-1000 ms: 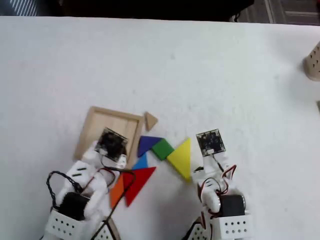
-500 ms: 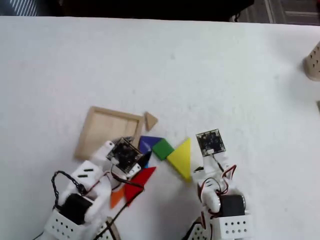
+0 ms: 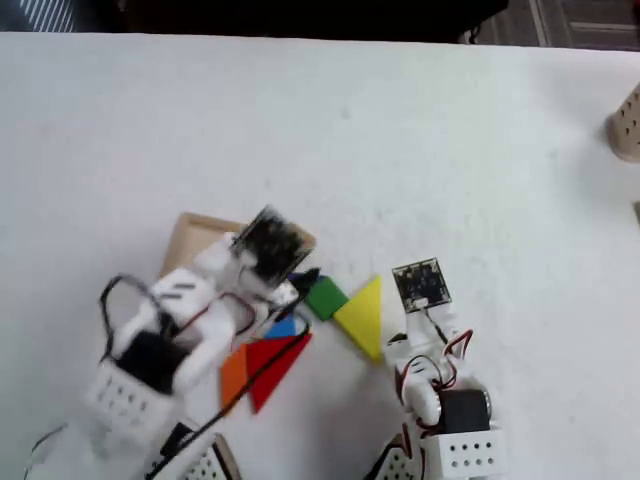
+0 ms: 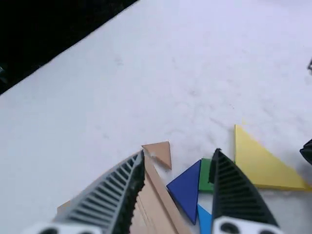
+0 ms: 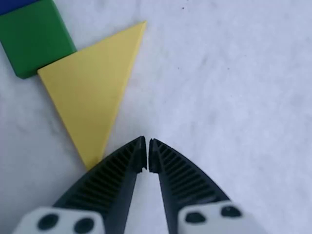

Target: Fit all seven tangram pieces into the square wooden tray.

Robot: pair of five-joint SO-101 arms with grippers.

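High view: a white, faintly textured table fills the scene, with a dark strip of room beyond its far edge. A beige perforated object [image 3: 625,125] stands at the far right edge.

The square wooden tray [image 3: 188,240] lies left of centre, largely covered by the left arm, which stretches over it. The left gripper [image 4: 179,155] hangs with its jaws wide apart and empty. They are above the tray's right rim and the dark blue piece [image 4: 187,189]. Just beyond the jaws, the small tan wooden triangle [image 4: 158,153] lies on the table, just outside the tray's far right corner.

Right of the tray sits the green square [image 3: 325,298], touching the large yellow triangle [image 3: 364,315]. Nearer, a light blue triangle [image 3: 283,327], a red triangle [image 3: 275,362] and an orange piece [image 3: 233,375] cluster together. All of these lie on the table, outside the tray.

The right gripper [image 5: 147,155] has its jaws together, gripping nothing, and its tips are just beside the yellow triangle's near corner. A small black circuit board [image 3: 421,284] sits on the right arm's wrist; any markings on it are too small to read.
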